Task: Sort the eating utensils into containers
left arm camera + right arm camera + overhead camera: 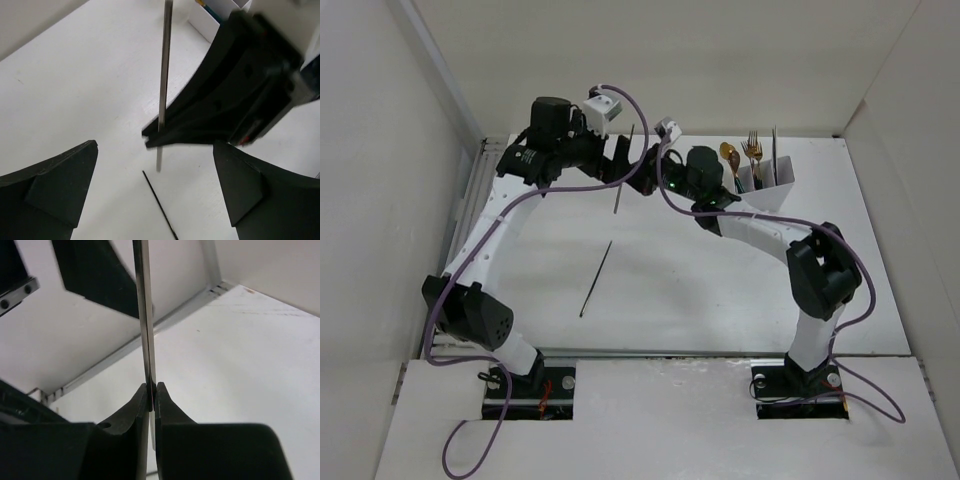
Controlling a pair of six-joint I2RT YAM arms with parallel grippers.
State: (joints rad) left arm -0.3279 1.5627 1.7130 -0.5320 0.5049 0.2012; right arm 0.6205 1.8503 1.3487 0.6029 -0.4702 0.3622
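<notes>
Chopstick (pixel 144 330) is pinched in the clenched right claw (pixel 152 396) above the worktop (pixel 700 290), not yet at the box (pixel 770 192). The left claw (pixel 156 175) gapes, released. A spoon (pixel 729 155) and fork (pixel 753 150) stand in the box. A second chopstick (pixel 596 278) lies loose, unsorted.
</notes>
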